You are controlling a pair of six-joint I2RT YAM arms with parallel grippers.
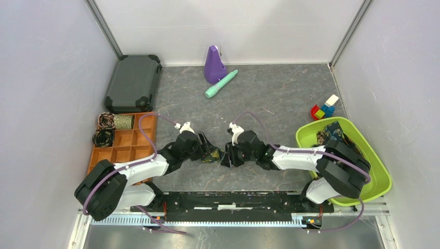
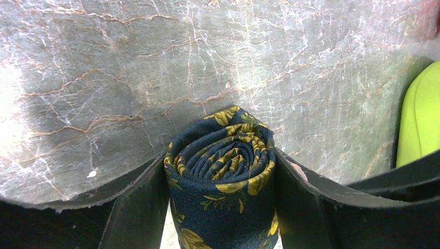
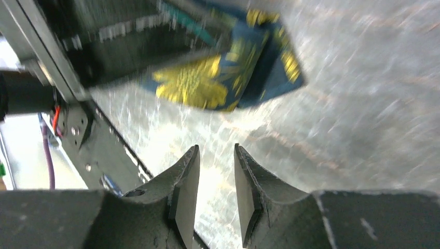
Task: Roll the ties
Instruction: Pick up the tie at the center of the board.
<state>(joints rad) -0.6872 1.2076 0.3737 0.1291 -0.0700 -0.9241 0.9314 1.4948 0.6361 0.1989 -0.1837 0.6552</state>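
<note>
Left wrist: rolled tie (image 2: 224, 199) between the opening fingers of left hand (image 2: 219, 156).

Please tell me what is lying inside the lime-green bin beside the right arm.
Loose navy-and-gold ties are bunched at the far end of the bin. The right arm covers the bin's middle, so anything under it cannot be seen.
</note>
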